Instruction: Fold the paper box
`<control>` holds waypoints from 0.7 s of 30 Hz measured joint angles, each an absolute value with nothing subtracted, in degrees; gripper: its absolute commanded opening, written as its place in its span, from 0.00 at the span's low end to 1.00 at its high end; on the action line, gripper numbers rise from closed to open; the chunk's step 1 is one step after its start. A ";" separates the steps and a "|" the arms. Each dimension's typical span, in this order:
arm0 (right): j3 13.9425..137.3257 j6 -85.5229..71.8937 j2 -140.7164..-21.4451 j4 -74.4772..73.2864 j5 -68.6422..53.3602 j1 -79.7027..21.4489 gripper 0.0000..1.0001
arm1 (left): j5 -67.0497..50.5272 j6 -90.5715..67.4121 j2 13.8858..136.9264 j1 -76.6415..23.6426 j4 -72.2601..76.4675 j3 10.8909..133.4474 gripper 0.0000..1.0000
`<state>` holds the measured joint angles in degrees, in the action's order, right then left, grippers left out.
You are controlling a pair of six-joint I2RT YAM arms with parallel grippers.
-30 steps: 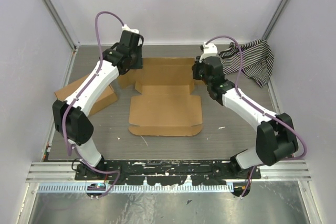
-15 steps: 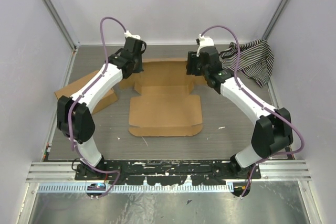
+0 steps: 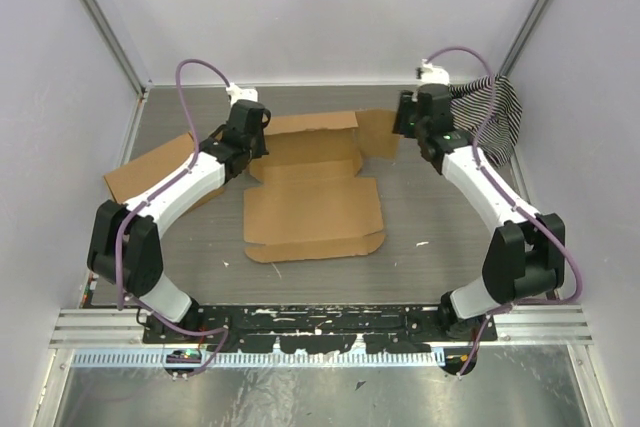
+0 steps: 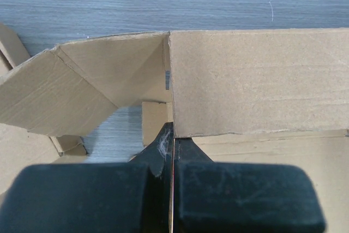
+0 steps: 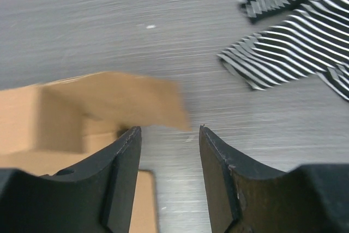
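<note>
Now, your box (image 3: 315,215) lies mid-tabletop, its far wall (image 4: 256,80) raised toward the far edge. Your left gripper (image 4: 170,137) is closed tight at that wall's left corner; whether it pinches card, you cannot tell. Your right gripper (image 5: 168,132) stands open just short of the side flap (image 5: 139,96). The card looks light, stiff and springy at the creases, so take flaps by their edges.
</note>
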<state>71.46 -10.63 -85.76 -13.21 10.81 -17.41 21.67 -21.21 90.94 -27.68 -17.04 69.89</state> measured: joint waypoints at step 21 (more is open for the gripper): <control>69.91 -5.74 -108.77 1.98 -20.10 -2.39 0.49 | 22.70 -23.51 98.48 -27.66 -23.81 80.88 0.00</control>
<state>69.91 -5.74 -108.77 1.98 -20.10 -2.39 22.70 -23.51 98.48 -27.66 -23.81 80.88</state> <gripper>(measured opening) 0.489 0.008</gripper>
